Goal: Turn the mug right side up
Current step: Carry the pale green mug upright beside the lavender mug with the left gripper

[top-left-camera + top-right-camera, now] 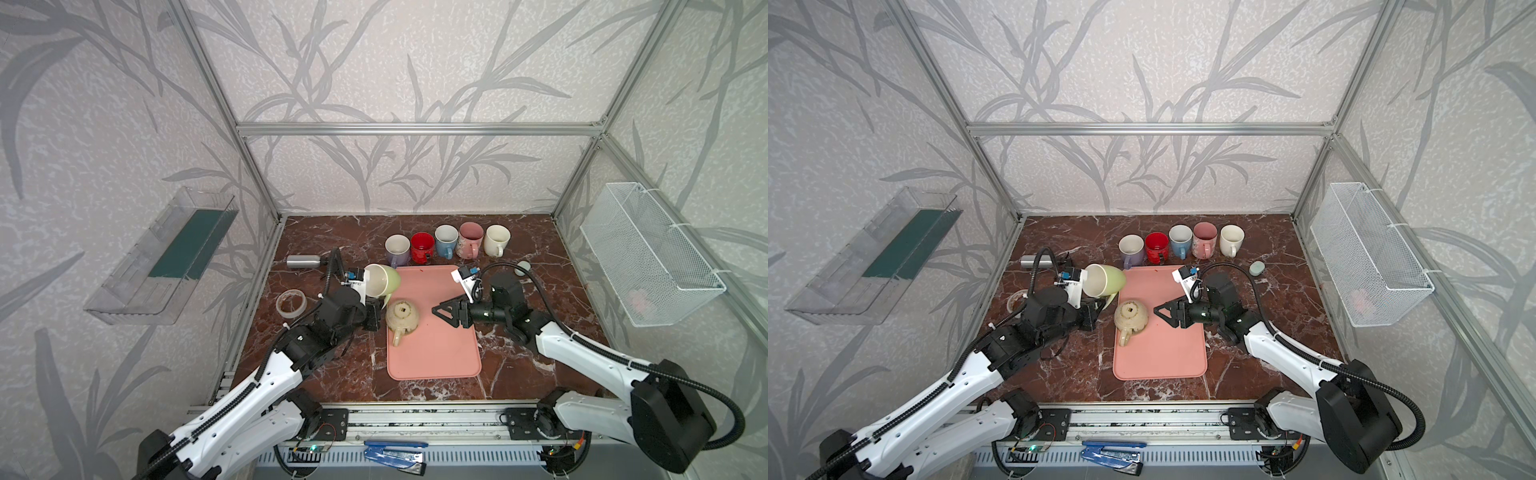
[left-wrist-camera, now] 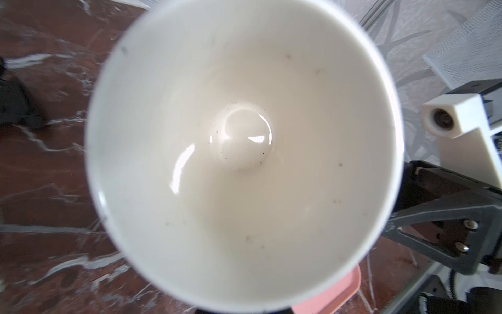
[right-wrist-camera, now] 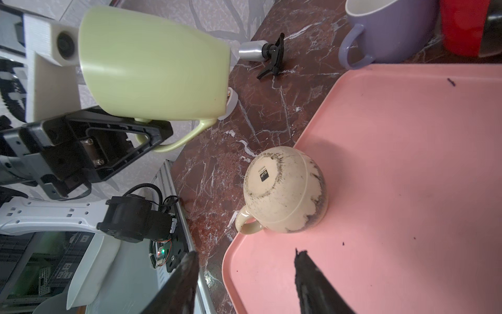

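Marble table [image 1: 519, 374] carries a pink tray [image 1: 440, 353] where a cream mug [image 1: 402, 318] sits upside down between the right gripper [image 1: 441, 310], jaws spread, and the left gripper [image 3: 152, 136], which pinches the handle of a raised, tipped green mug [image 1: 384, 279].

Both top views look steeply down from the arms' side onto the whole table [image 1: 573, 299]. The left wrist view peers close into the green mug [image 2: 244, 136] — the right wrist view shares it, from outside.
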Action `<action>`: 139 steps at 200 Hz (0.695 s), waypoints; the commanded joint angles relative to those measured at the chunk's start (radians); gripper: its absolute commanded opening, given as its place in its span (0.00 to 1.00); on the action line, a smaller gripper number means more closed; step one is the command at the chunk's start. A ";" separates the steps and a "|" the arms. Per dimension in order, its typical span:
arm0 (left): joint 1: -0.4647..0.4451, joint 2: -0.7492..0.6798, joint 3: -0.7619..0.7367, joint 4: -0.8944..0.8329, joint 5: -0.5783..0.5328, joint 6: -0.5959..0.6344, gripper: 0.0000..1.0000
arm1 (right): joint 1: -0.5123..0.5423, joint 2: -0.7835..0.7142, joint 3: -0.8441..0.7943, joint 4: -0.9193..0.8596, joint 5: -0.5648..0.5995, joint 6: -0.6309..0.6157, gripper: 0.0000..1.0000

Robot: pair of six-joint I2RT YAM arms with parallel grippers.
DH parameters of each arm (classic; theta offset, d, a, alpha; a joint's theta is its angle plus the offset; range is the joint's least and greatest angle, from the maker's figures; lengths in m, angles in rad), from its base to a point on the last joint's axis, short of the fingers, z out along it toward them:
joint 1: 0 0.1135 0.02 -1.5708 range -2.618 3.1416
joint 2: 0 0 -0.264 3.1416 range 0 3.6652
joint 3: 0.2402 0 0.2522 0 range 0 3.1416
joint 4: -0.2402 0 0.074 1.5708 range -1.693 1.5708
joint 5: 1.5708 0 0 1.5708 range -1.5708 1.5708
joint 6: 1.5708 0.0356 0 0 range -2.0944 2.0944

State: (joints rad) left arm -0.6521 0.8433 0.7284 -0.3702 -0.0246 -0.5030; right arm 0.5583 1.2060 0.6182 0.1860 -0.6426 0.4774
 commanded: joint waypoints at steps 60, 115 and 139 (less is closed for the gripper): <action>0.105 0.094 0.266 -0.283 -0.176 0.182 0.00 | 0.041 -0.029 0.005 -0.038 0.089 -0.019 0.58; 0.214 0.252 0.344 -0.269 -0.103 0.222 0.00 | 0.058 -0.059 -0.025 -0.029 0.162 -0.002 0.58; 0.246 0.346 0.388 -0.272 -0.077 0.241 0.00 | 0.061 -0.085 -0.034 -0.031 0.185 0.010 0.58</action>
State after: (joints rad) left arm -0.4301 1.1381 1.0332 -0.6880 -0.1249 -0.3061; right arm 0.6121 1.1618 0.5961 0.1505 -0.5011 0.4778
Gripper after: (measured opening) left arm 0.112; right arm 0.578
